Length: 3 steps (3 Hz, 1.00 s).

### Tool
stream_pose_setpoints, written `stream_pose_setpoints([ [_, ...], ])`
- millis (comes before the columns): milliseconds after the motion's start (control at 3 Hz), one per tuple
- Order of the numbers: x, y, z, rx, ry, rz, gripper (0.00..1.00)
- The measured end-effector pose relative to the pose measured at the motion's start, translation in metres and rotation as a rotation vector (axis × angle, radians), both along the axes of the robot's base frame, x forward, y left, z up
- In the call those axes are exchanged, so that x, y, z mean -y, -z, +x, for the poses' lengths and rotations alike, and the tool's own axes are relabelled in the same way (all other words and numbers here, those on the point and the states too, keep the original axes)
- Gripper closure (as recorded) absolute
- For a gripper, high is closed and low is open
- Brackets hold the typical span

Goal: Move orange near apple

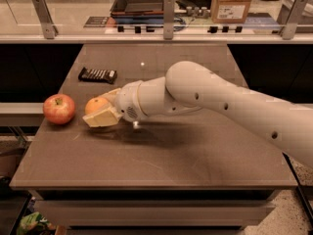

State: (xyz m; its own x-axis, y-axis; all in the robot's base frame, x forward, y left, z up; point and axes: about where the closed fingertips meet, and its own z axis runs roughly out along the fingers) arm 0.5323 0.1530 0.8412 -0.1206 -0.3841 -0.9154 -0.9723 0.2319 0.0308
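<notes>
The red apple (59,108) with a short stem sits on the brown table (161,155) near its left edge. The orange (96,105) rests a little to the right of the apple, with a small gap between them. My gripper (101,110) reaches in from the right on a white arm, and its cream fingers (101,119) lie around the orange, one in front of it and one behind. The orange's right side is hidden by the gripper.
A black remote-like object (98,75) lies behind the orange on the table. A counter with a glass rail, a dark tray (142,3) and a cardboard box (233,3) runs along the back. The table's left edge is close to the apple.
</notes>
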Motion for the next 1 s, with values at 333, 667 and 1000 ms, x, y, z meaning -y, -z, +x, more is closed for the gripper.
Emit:
stream_pose_setpoints([
  [333,-0.0018,-0.0003,-0.0011,0.001,-0.004,0.0,0.13],
  [667,-0.0035,-0.0006,-0.0022,0.001,-0.007,-0.001,0.0],
  [1000,-0.0036,-0.0006,-0.0022,0.001,-0.007,-0.001,0.0],
])
